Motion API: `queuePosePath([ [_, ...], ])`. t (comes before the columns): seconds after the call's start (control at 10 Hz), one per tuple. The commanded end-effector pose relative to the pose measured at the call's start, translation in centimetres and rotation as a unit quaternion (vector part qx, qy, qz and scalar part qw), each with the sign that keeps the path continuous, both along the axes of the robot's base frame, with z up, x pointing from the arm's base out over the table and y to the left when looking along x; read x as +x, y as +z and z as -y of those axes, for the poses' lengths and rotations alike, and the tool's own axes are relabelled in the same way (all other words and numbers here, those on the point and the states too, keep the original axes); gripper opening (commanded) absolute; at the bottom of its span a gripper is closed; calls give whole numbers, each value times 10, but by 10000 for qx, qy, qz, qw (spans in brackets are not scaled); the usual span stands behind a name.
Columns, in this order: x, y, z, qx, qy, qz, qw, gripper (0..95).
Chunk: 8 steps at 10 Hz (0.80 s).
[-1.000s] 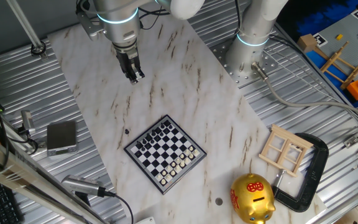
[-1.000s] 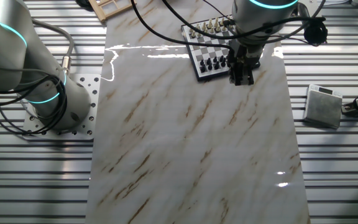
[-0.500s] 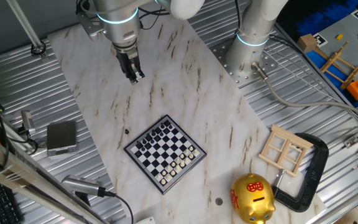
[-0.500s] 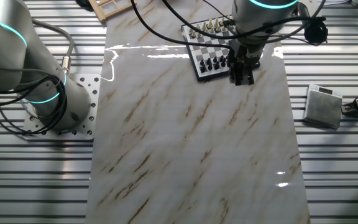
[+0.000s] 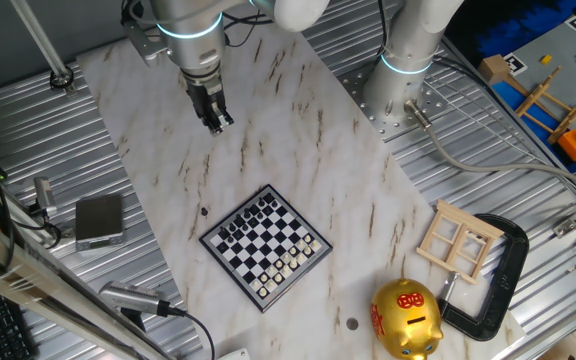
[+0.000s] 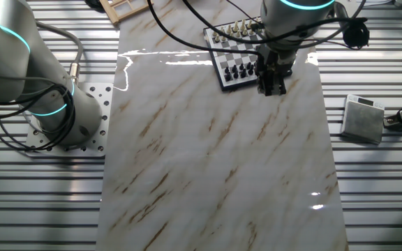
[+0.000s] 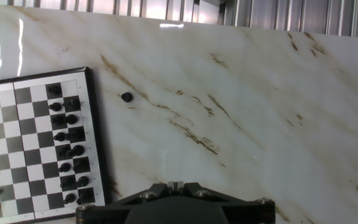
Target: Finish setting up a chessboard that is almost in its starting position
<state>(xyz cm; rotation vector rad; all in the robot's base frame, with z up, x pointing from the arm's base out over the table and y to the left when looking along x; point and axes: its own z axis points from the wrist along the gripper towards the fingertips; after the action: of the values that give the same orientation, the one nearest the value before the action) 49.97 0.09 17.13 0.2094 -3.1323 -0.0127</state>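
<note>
1. The chessboard (image 5: 265,247) lies flat on the marble table (image 5: 298,130), near the edge where the gold piggy bank (image 5: 406,318) stands. It is turned like a diamond in one fixed view. One small black piece (image 7: 127,97) sits alone on the marble, just beside the board's dark rim, on the side of the black rows.

2. This loose piece looks very small and light, probably hard plastic, and I think it can tip or roll easily. I would take it at its middle or upper body, with the fingers coming straight down from above.

3. The board is square, so it has no real long axis. Its rows run parallel to its rims, black pieces on the side facing the arm and white pieces on the far side. Whether the loose piece stands upright or lies down, I cannot tell; it is too small.

4. The gripper (image 5: 216,118) hangs above bare marble, well apart from the board. Its jaws appear close together and hold nothing, but I cannot tell this for sure.
</note>
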Motion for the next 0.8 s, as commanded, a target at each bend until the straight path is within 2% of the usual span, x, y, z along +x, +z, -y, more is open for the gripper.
queuePosePath([
  [0.1, 0, 0, 0, 4, 399, -21, 9992, 0],
  [0.6, 0, 0, 0, 56, 773, -22, 9970, 0],
  [0.8, 0, 0, 0, 97, 1086, -46, 9940, 0],
])
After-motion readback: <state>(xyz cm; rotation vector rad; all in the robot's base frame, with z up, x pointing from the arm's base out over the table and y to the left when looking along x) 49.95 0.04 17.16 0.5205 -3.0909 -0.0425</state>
